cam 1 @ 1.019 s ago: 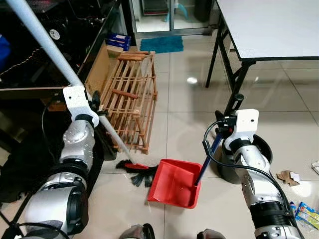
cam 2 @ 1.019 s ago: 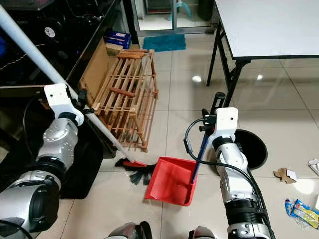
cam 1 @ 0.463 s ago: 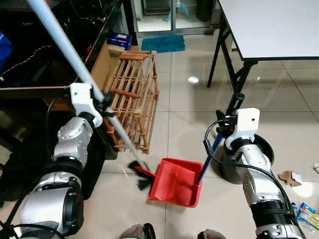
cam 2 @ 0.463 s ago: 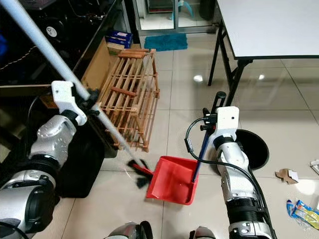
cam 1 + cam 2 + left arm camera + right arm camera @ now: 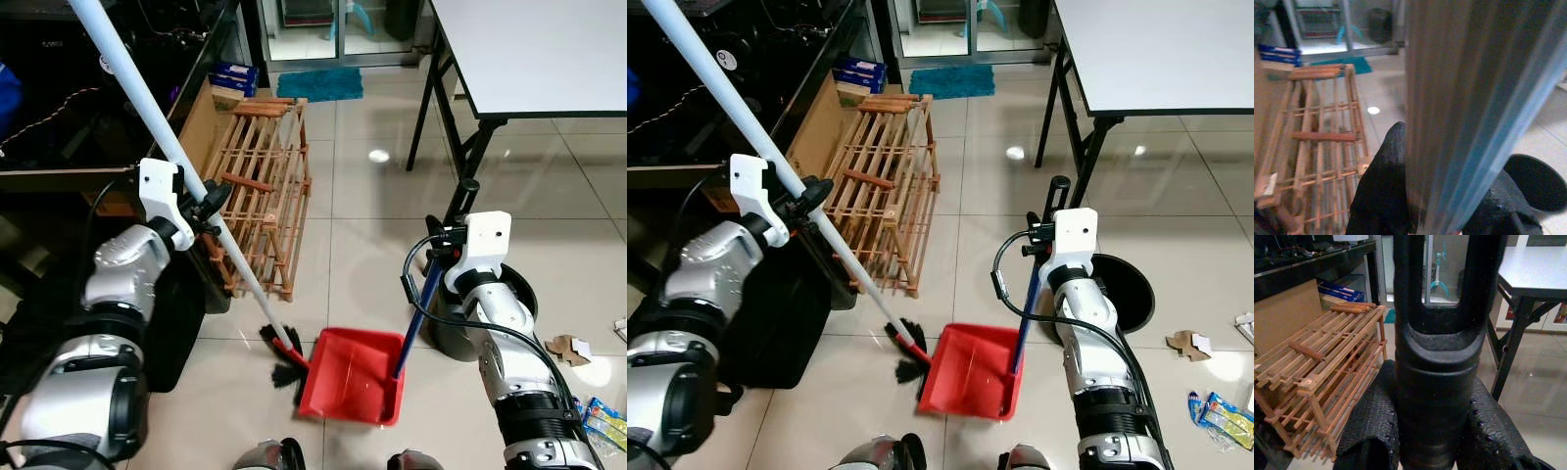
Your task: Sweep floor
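Two hands clamped: left hand (image 5: 208,203) round smooth broom pole (image 5: 147,117), right hand (image 5: 438,257) round dustpan handle (image 5: 419,311).

Both head eyes look down at the tiled floor; each wrist camera sits close behind its jaws, sharing the wooden rack (image 5: 257,191).

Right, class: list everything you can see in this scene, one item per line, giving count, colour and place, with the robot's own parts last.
Broom: one, pale blue pole, black bristles, slanting down to the dustpan's left edge.
Dustpan: one, red, on the floor at the robot's feet, blue handle upright.
Wooden rack: one, brown, left of centre on the floor.
Table: one, white top, black legs, far right.
Mat: one, teal, by the far doorway.
Round bin: one, black, floor beside right arm.
Wrappers: a few, coloured, floor near right.
Left gripper: shut on the broom.
Right gripper: shut on the dustpan handle.
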Available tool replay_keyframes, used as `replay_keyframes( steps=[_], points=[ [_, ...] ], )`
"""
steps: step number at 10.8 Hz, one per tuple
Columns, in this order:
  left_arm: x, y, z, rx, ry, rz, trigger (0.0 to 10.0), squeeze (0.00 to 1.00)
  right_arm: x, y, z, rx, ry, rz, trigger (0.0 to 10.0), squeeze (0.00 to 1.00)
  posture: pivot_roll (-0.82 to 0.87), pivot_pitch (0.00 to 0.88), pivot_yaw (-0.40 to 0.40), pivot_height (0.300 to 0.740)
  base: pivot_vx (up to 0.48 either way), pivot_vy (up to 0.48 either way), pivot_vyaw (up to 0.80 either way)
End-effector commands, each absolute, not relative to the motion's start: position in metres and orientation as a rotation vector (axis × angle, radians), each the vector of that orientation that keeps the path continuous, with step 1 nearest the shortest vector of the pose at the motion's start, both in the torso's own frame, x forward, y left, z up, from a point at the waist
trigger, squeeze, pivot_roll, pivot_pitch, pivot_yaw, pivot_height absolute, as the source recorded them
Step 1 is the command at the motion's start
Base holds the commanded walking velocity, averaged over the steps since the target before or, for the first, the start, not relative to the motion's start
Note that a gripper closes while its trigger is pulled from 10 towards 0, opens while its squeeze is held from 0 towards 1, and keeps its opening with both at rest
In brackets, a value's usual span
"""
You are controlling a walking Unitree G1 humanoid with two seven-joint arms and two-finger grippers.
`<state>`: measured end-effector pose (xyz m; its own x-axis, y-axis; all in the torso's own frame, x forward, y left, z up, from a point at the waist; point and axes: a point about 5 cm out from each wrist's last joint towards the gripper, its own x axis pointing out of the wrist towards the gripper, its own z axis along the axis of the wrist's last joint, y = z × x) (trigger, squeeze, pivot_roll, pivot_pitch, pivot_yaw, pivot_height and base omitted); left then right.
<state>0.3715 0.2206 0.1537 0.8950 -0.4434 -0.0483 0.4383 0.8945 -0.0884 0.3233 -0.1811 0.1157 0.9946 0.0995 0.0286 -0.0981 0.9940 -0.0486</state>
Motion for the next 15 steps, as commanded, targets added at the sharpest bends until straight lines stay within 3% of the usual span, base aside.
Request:
replay_keyframes(
  steps=[1, 7, 8, 9, 12, 15],
  points=[
    [0.368, 0.218, 0.145, -0.104, 0.147, -0.536, 0.0, 0.0, 0.327, -0.178, 0.124, -0.038, -0.067, 0.118, 10.0, 0.0, -0.2, 0.097, 0.089, 0.74, 0.0, 0.0, 0.0],
    [0.362, 0.221, 0.153, 0.041, 0.201, -0.768, 0.0, 0.0, 0.327, -0.179, 0.125, -0.047, -0.069, 0.122, 10.0, 0.0, -0.21, 0.096, 0.084, 0.74, 0.0, 0.0, 0.0],
    [0.366, 0.223, 0.158, 0.054, 0.187, -0.72, 1.2, 0.0, 0.326, -0.181, 0.124, -0.052, -0.064, 0.121, 10.0, 0.0, -0.21, 0.102, 0.085, 0.74, 0.0, 0.0, 0.0],
    [0.367, 0.225, 0.16, 0.056, 0.171, -0.701, 0.0, 0.0, 0.325, -0.185, 0.121, -0.055, -0.054, 0.111, 10.0, 0.0, -0.21, 0.104, 0.088, 0.74, 0.0, 0.0, 0.0],
    [0.372, 0.213, 0.169, 0.087, 0.136, -0.772, 0.0, 0.0, 0.323, -0.189, 0.12, -0.059, -0.05, 0.102, 10.0, 0.0, -0.21, 0.106, 0.097, 0.74, 0.0, 0.0, 0.0],
    [0.385, 0.184, 0.194, 0.156, 0.081, -0.865, 0.0, 0.0, 0.323, -0.19, 0.12, -0.057, -0.054, 0.094, 10.0, 0.0, -0.23, 0.106, 0.103, 0.74, 0.0, 0.0, 0.0]
  ],
)
